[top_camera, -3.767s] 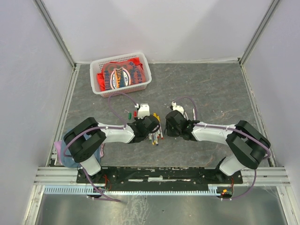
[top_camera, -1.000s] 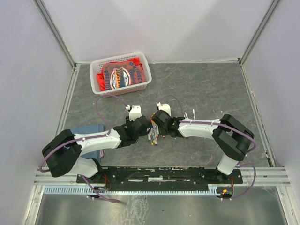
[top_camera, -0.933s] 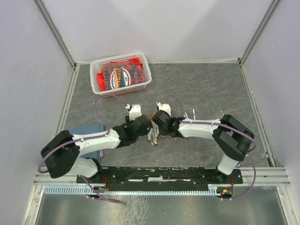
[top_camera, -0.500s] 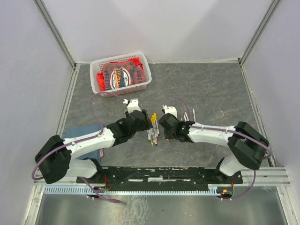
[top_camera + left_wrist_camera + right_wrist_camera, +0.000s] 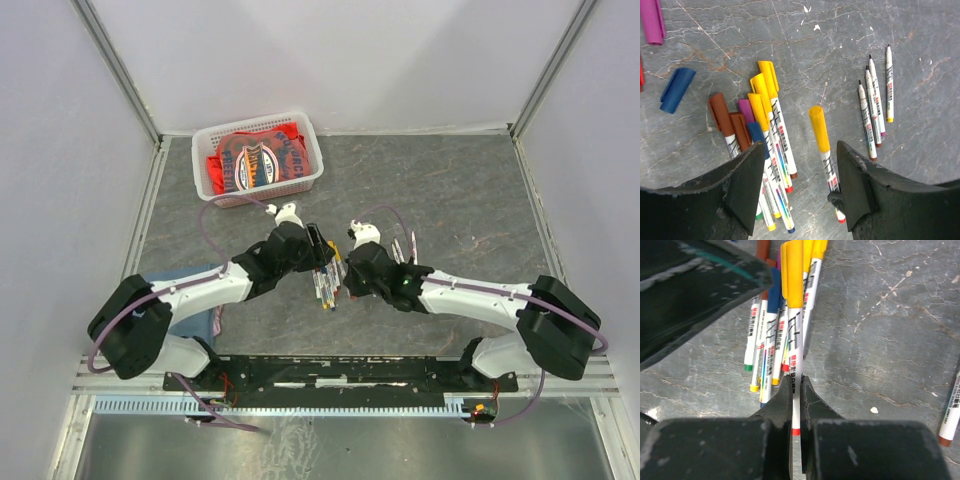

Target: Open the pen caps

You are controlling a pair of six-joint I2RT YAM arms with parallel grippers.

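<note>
My right gripper (image 5: 796, 382) is shut on the white barrel of a pen (image 5: 796, 355) with a yellow cap (image 5: 792, 270), held above the table. My left gripper (image 5: 801, 180) is open, and the same pen's yellow cap (image 5: 819, 127) lies just ahead of its jaws without touching them. Below is a pile of capped pens (image 5: 765, 125) with yellow, brown, purple and blue caps. Loose caps lie to the left: a blue one (image 5: 676, 89) and a purple one (image 5: 652, 22). From above, both grippers (image 5: 318, 250) (image 5: 343, 272) meet over the pile (image 5: 326, 288).
Four uncapped pens (image 5: 875, 105) lie right of the pile, also seen from above (image 5: 405, 248). A white basket (image 5: 312, 140) with a red printed cloth stands at the far left. A blue cloth (image 5: 208, 322) lies under the left arm.
The right gripper has shut on the yellow-capped pen and drawn back to the right with it. The left gripper has swung right and now faces the pen's cap.
</note>
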